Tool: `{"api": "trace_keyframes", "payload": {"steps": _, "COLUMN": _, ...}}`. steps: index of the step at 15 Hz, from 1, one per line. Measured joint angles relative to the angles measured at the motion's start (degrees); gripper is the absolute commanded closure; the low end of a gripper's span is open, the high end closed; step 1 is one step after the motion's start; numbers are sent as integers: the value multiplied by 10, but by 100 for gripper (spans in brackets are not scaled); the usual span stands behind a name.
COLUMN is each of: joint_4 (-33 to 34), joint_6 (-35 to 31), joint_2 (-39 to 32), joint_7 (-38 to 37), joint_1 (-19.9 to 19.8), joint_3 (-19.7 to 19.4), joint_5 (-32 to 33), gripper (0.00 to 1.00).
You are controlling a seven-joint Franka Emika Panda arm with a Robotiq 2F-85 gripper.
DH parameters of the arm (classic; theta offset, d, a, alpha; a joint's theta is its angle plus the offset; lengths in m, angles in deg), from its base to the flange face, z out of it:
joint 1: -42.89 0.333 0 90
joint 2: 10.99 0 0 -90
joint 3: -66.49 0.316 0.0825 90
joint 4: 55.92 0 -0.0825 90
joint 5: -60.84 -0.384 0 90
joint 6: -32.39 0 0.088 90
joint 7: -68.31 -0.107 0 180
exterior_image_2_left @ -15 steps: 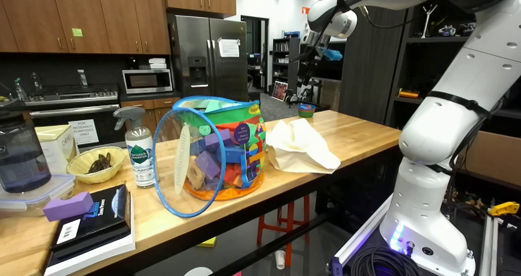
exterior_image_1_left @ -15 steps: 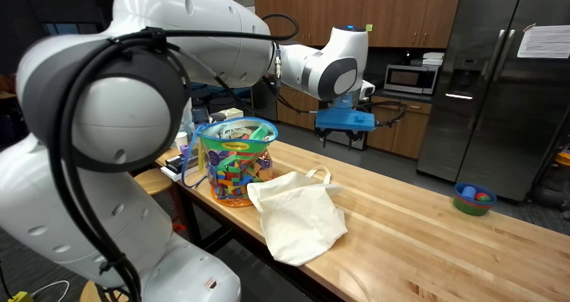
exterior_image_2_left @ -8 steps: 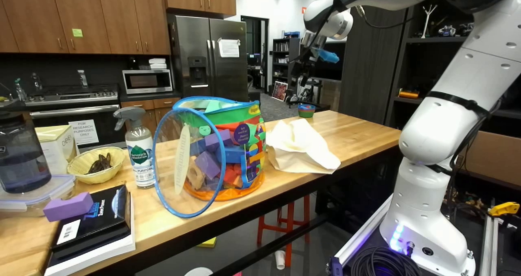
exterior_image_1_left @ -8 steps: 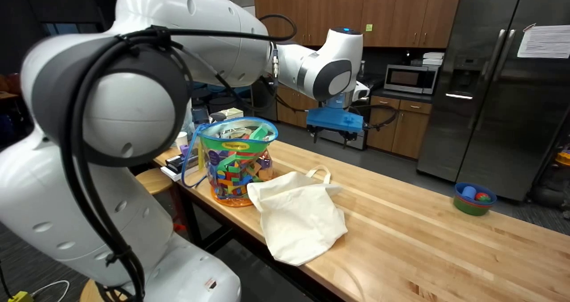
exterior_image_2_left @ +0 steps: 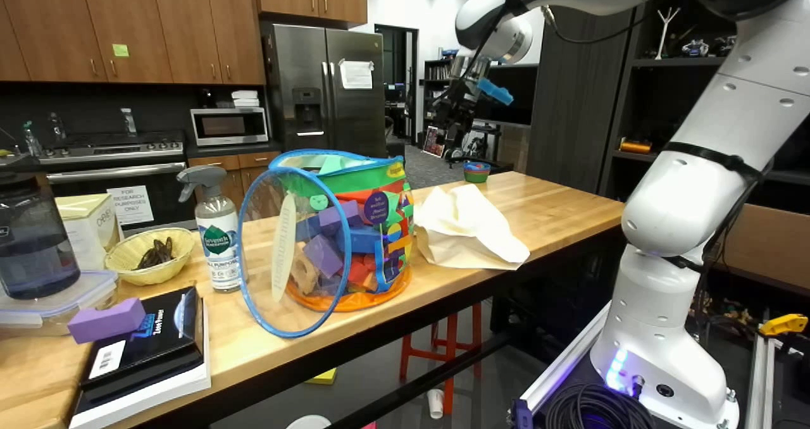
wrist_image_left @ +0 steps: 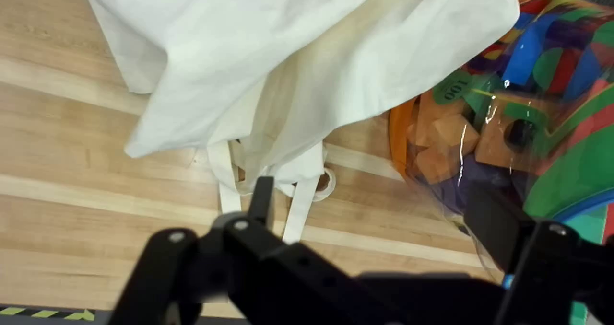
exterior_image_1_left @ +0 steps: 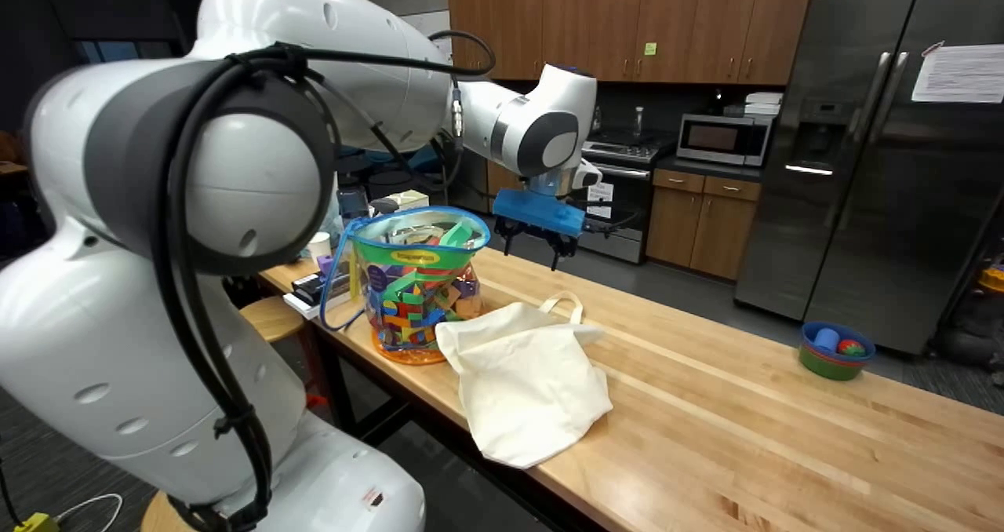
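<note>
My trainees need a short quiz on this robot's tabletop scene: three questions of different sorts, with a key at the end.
1. Multiple choice: where does the crumpled cream cloth tote bag lie?
A) on the floor
B) on the pale wooden table, beside the clear plastic bag of colourful blocks
C) inside the grey steel refrigerator
2. True or false: the black two-fingered tool is shut.
3. Fill in: in the multicoloured stack of small round bowls, the top bowl is ____.

Key: 1. B; 2. False, the tool is open; 3. blue.
</note>
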Motion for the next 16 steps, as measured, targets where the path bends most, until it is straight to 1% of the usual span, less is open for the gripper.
{"api": "trace_keyframes", "payload": {"steps": 5, "joint_4": -33, "joint_6": 11, "joint_2": 1, "joint_7": -31, "joint_1": 1, "joint_3": 27, "joint_5": 0, "gripper": 0}}
{"api": "trace_keyframes", "payload": {"steps": 9, "joint_4": -70, "joint_6": 9, "joint_2": 1, "joint_7": -40, "joint_1": 6, "joint_3": 46, "joint_5": 0, "gripper": 0}}
{"api": "trace_keyframes", "payload": {"steps": 16, "joint_4": -112, "joint_6": -33, "joint_2": 1, "joint_7": -51, "joint_1": 11, "joint_3": 68, "joint_5": 11, "gripper": 0}}
